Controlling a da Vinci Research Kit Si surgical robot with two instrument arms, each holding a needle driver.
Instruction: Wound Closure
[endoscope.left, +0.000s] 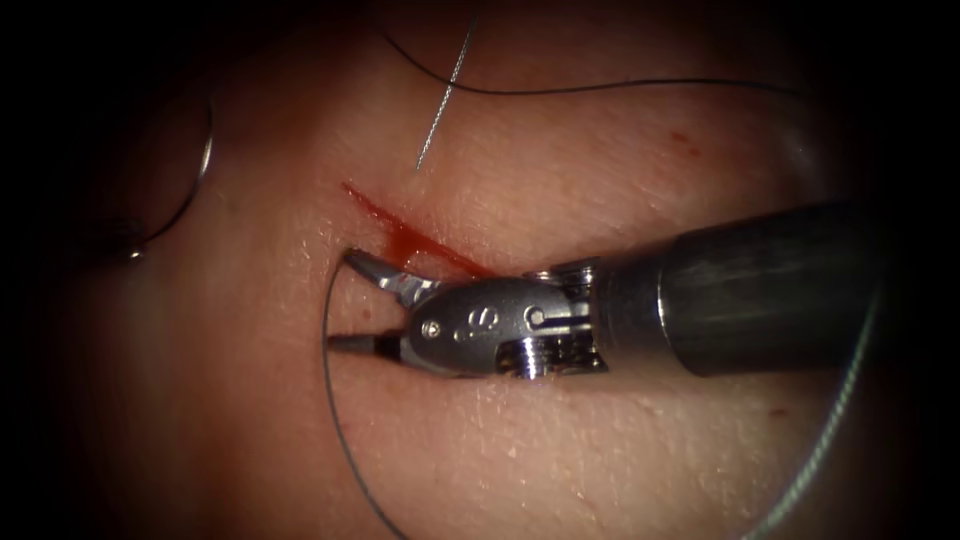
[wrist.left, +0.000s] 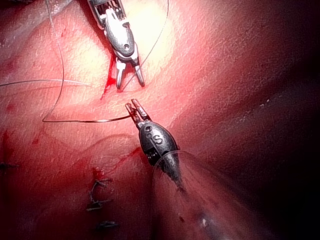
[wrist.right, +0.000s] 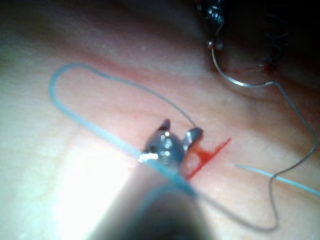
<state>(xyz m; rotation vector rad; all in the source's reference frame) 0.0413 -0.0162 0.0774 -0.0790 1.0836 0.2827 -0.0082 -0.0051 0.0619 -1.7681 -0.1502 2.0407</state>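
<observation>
Needle (endoscope.left: 190, 190) far left of the cut (endoscope.left: 410, 238), off the tissue (endoscope.left: 560, 440), clamped near one end by left tool (wrist.left: 136, 111). Thread (endoscope.left: 335, 400) loops across. Right tool (endoscope.left: 352, 305) at the cut, jaws apart, holding nothing; red fluid (endoscope.left: 400, 240) beside upper jaw.

The right tool (endoscope.left: 345, 300) lies on the tissue (endoscope.left: 560, 450), just below the cut (endoscope.left: 410, 235). The needle (endoscope.left: 190, 190) sits well left of the cut, and thread (endoscope.left: 335, 400) curves beneath the tool.
</observation>
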